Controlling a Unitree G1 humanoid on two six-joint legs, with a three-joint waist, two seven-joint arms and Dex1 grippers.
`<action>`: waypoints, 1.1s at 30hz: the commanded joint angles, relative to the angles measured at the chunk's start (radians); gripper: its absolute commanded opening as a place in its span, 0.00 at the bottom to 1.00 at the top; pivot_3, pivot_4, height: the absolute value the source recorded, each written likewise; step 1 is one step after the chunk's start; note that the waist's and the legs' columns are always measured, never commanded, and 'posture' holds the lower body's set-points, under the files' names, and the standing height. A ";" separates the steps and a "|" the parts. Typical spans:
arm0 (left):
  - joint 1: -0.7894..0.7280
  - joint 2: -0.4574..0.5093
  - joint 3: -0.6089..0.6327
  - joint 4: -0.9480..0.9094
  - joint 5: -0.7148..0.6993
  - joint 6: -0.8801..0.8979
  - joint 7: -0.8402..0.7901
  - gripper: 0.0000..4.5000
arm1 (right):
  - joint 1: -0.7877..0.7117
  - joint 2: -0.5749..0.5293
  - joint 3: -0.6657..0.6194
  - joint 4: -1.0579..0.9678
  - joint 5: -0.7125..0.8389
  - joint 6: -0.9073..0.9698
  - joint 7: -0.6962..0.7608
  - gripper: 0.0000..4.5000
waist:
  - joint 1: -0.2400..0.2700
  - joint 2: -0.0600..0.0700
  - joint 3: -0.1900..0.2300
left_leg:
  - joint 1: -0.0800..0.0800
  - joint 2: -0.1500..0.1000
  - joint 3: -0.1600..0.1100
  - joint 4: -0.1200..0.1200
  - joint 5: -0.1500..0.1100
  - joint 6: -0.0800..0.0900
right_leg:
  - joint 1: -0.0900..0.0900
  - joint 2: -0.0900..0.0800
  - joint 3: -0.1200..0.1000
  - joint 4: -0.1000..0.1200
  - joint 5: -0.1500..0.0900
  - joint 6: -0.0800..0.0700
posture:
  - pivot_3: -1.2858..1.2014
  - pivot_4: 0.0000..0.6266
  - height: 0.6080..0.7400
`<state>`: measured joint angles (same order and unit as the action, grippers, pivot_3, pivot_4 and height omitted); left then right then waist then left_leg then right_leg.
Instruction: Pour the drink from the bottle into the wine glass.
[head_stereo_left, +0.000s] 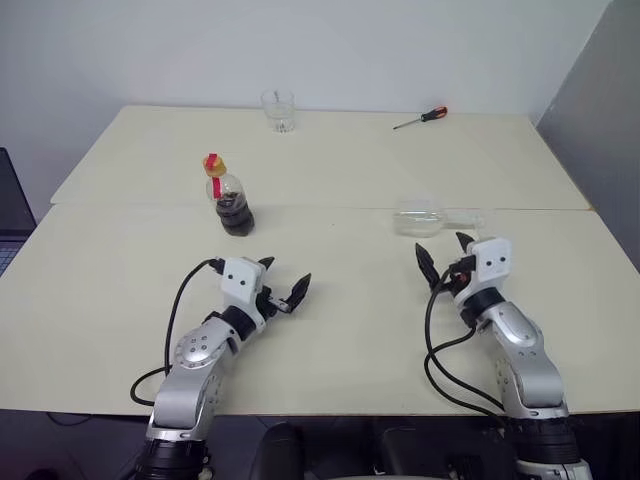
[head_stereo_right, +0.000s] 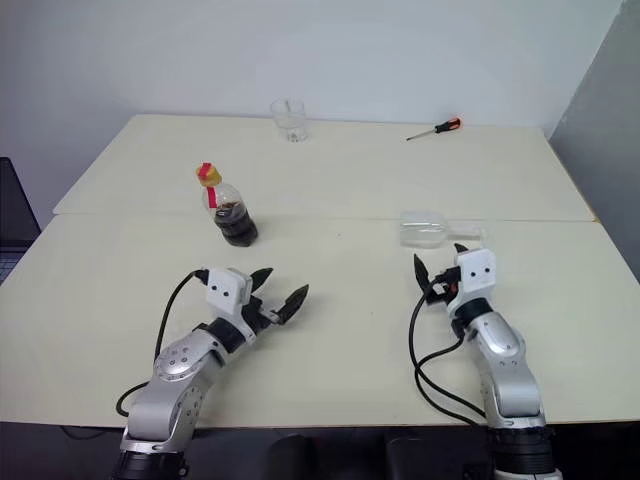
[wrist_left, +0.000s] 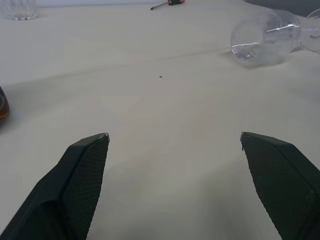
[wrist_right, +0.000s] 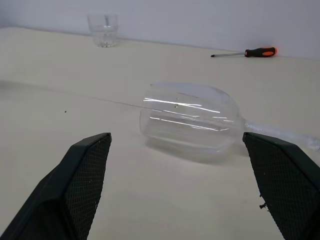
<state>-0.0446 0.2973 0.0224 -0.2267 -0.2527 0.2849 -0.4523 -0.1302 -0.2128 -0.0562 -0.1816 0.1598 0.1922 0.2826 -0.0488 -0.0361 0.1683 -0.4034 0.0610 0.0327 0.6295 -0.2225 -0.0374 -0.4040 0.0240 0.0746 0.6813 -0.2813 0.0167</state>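
Lying on its side on the table (head_stereo_left: 120, 290), the wine glass (head_stereo_left: 425, 219) sits just ahead of your right gripper (head_stereo_left: 444, 254), whose fingers are spread wide and hold nothing. Your left gripper (head_stereo_left: 283, 281) is likewise spread and empty; the bottle (head_stereo_left: 231, 197), upright with dark drink (head_stereo_left: 237, 216) inside, stands ahead of it, slightly left.
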 joint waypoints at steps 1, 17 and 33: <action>0.000 0.002 0.004 -0.014 0.021 -0.052 0.010 0.99 | -0.006 0.006 -0.011 -0.036 0.017 -0.024 0.000 1.00 | 0.000 0.000 0.000 | 0.000 0.000 0.000 0.000 0.000 0.000 | 0.000 0.000 0.000 0.000 0.000 0.000 | 0.52 0.24 1.00; 0.004 -0.015 0.076 -0.017 -0.004 -0.103 0.057 0.99 | -0.002 -0.016 -0.016 -0.063 0.064 0.027 0.041 1.00 | -0.002 0.000 0.000 | 0.000 0.000 0.000 0.000 0.000 0.000 | 0.000 0.000 0.000 0.000 0.000 0.000 | 0.52 0.24 1.00; -0.090 -0.031 0.177 0.108 0.131 -0.085 0.310 0.99 | -0.046 -0.076 0.152 -0.182 0.251 0.244 0.292 1.00 | 0.005 -0.002 -0.001 | 0.000 0.000 0.000 0.002 0.000 0.000 | 0.001 0.001 -0.001 0.000 0.001 0.001 | 0.52 0.24 1.00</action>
<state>-0.1138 0.2571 0.1895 -0.1196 -0.1335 0.1972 -0.1579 -0.1508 -0.2791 0.0879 -0.3250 0.3866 0.4310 0.5498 -0.0435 -0.0385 0.1672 -0.4040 0.0606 0.0324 0.6310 -0.2223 -0.0370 -0.4032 0.0250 0.0731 0.6810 -0.2800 0.0179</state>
